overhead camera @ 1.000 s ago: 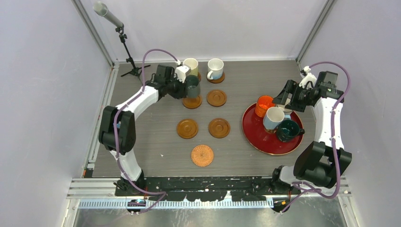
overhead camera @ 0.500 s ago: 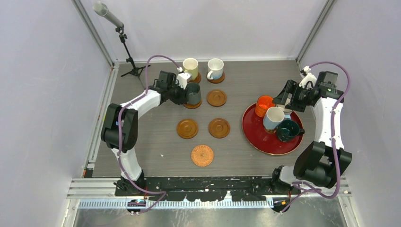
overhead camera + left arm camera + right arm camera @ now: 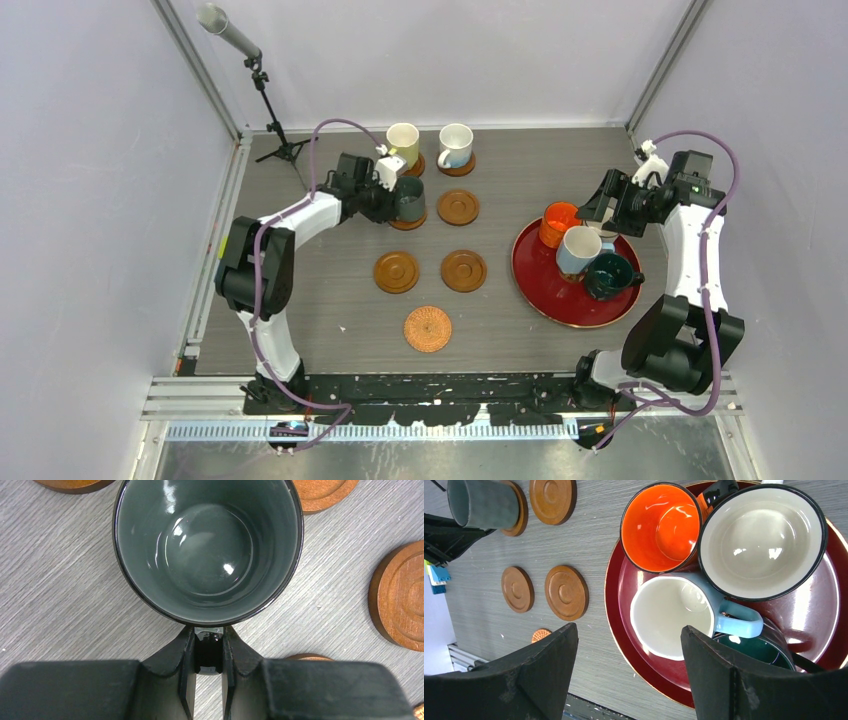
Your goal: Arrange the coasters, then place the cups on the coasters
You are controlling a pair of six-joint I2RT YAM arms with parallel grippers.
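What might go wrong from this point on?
1. The left pincer grips the grey-teal mug by its handle alone; the mug looks off-centre over its coaster, so it may settle tilted on the rim.
2. Four mugs crowd the red tray; the open right pincer may knock neighbours while picking one.

A grey wood-grain desk (image 3: 320,290) is shown. Six brown wooden coasters are laid on it left of centre, in two columns of three: the far-left coaster (image 3: 421,164), the far-right coaster (image 3: 463,170), the middle-left coaster (image 3: 404,224), the middle-right coaster (image 3: 458,207), the near-left coaster (image 3: 396,272) and the near-right coaster (image 3: 464,271). A woven coaster (image 3: 428,328) is placed alone nearer still, between the columns. A red round tray (image 3: 538,290) is set on the right, well apart from them. A black tripod stand (image 3: 283,152) is planted at the far left corner.
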